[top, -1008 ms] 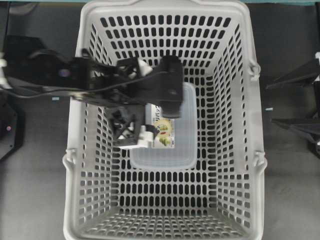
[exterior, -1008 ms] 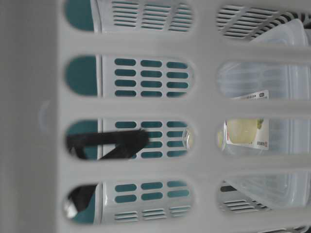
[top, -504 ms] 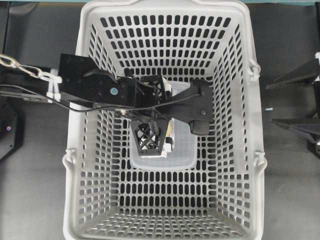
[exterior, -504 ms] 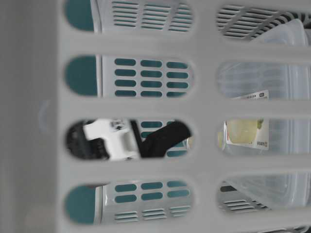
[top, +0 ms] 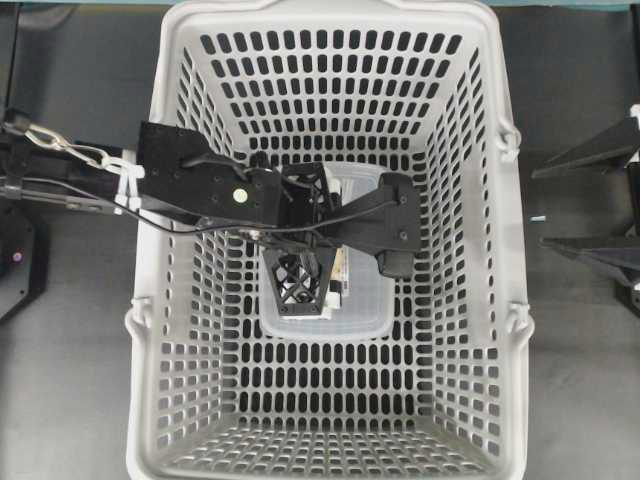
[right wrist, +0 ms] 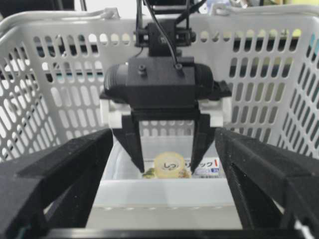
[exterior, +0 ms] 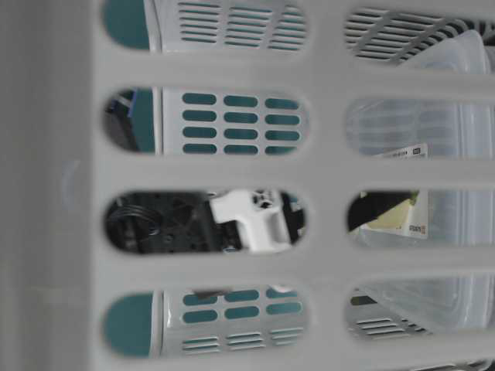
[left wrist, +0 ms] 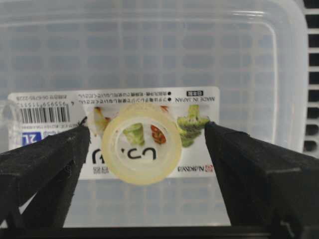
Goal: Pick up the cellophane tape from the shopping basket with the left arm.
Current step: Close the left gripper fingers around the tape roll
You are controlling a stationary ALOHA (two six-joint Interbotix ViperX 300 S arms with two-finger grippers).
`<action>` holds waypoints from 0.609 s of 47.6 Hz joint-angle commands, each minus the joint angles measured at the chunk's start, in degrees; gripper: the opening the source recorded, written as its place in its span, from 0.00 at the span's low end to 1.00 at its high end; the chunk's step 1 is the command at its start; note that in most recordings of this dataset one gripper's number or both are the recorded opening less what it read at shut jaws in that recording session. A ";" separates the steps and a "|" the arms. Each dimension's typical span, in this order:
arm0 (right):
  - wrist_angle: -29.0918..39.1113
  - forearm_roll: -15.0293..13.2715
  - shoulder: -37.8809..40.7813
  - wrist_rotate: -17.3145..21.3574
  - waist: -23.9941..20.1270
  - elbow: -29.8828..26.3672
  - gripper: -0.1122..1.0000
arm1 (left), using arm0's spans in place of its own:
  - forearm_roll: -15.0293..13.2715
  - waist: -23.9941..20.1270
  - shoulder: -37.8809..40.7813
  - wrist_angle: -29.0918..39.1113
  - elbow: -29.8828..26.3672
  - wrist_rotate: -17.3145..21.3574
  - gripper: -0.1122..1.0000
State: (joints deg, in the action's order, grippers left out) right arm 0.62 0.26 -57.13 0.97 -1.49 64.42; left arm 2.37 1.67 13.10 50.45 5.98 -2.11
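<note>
The cellophane tape (left wrist: 143, 144), a small pale-yellow roll, lies flat on the printed label of a frosted box inside the light-grey shopping basket (top: 150, 300). The left arm reaches in from the left, and its gripper (top: 325, 240) points down over the box and hides the tape in the overhead view. In the left wrist view the left gripper (left wrist: 147, 134) is open, with one finger on each side of the roll and a gap at each. The right wrist view shows the tape (right wrist: 169, 164) between those fingers. My right gripper (top: 540, 207) is open outside the basket.
The frosted rectangular box (top: 365, 300) lies on the basket floor near the middle and also shows in the left wrist view (left wrist: 149, 40). The basket's slotted walls (right wrist: 60, 30) rise all round it. A grey handle hinge (top: 512, 140) sits on the right rim.
The left gripper was already over the box, then settled lower. Its open fingers now straddle the tape. The right arm has not moved.
</note>
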 commanded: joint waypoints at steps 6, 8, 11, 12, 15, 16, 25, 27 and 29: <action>-0.53 0.18 0.35 0.00 -0.09 -1.41 0.82 | 0.18 0.00 -0.18 -0.97 0.35 0.09 0.90; -0.44 0.18 0.35 0.00 -0.09 -1.49 0.82 | 0.18 -0.09 -0.09 -0.88 0.35 0.09 0.89; -0.53 0.18 0.35 0.00 -0.09 -1.49 0.82 | 0.18 -0.09 -0.18 -0.88 0.26 0.09 0.86; -0.53 0.18 0.35 0.00 -0.09 -1.49 0.82 | 0.18 -0.09 -0.18 -0.79 0.26 0.09 0.84; -0.53 0.18 0.35 0.00 -0.09 -1.49 0.82 | 0.18 -0.09 -0.26 -0.79 0.26 0.09 0.72; -0.53 0.18 0.35 0.00 -0.09 -1.49 0.82 | 0.18 -0.09 -0.26 -0.79 0.35 0.09 0.68; -0.62 0.18 0.35 0.00 -0.09 -1.41 0.82 | 0.18 0.00 -1.58 -0.62 -1.23 0.79 0.55; -0.62 0.18 0.35 0.09 -0.09 -1.41 0.82 | 0.18 0.00 -2.37 -0.18 -2.20 1.14 0.55; -0.62 0.18 0.26 0.09 -0.09 -1.41 0.82 | 0.18 0.09 -3.16 0.53 -3.16 1.32 0.55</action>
State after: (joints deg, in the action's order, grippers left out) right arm 0.62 0.35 -57.13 0.97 -1.49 64.42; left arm 2.37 1.58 12.74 50.36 5.36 -1.05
